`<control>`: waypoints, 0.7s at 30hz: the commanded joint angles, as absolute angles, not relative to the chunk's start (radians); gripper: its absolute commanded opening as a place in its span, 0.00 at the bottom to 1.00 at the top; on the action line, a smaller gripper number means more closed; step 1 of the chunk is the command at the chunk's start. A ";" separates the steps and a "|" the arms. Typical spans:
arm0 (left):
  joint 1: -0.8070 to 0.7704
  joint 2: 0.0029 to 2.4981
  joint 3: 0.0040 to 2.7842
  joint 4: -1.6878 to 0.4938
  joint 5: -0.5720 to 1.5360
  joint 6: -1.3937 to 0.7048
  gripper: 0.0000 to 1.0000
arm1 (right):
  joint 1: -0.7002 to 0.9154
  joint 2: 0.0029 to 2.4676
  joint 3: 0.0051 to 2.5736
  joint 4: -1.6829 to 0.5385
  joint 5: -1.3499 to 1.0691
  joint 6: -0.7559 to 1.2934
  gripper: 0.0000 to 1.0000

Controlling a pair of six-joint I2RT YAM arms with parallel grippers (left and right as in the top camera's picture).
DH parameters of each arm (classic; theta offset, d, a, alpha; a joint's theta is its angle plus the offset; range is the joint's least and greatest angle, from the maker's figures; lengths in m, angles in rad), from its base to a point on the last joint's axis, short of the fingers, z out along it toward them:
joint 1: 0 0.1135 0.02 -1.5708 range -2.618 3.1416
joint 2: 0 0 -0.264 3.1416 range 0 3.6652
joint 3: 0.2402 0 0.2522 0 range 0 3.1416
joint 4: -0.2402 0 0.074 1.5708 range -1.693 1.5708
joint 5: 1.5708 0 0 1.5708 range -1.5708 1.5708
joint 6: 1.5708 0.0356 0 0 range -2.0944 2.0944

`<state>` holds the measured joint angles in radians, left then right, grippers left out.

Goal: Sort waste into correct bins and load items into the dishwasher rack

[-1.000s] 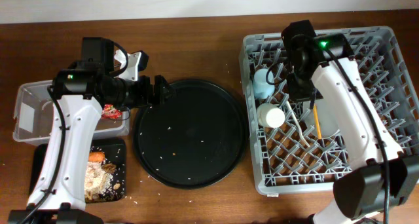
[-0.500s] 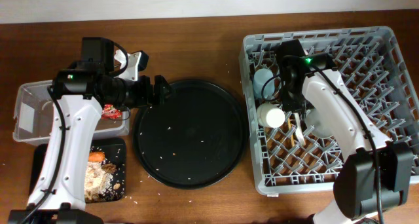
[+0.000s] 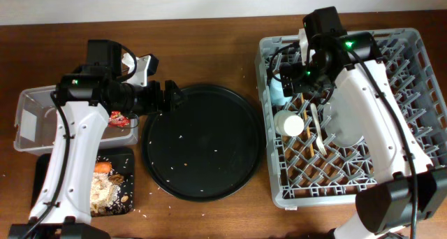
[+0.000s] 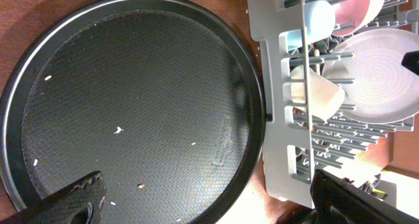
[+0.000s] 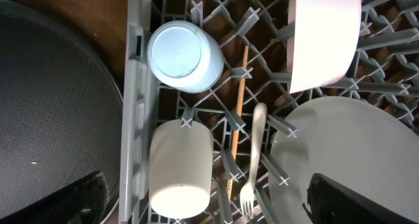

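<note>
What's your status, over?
Left tool open, empty, over round black tray. Right tool open, empty, above rack. Blue cup, cream cup, bowl, plate, fork racked. Nothing in the way.

Even, soft indoor light, crisp focus throughout, faint sheen along the round black tray (image 4: 131, 73) rim

- Left arm (image 3: 70, 138): white shells, black joints, black cable, small green light.
- Right arm (image 3: 374, 106): same white-and-black build, green light.
- Left claw (image 4: 213, 201), right claw (image 5: 209, 201): matte black fingers.
</note>
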<state>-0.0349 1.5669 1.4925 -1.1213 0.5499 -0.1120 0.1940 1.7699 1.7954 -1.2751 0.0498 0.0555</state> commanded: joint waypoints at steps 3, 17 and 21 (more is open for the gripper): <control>-0.030 1.548 1.510 -1.123 0.553 -0.100 0.99 | 0.191 1.621 1.807 -1.275 0.037 0.056 0.98; -0.030 1.548 1.510 -1.123 0.553 -0.100 0.99 | 0.181 0.364 1.513 -1.343 0.056 0.057 0.98; -0.030 1.548 1.510 -1.123 0.553 -0.100 0.99 | 0.149 0.119 1.059 -1.042 0.056 0.060 0.99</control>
<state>-0.0349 1.5635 1.4956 -1.1206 0.5495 -0.1123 0.1600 0.1833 1.1976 -1.1595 0.0479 0.0563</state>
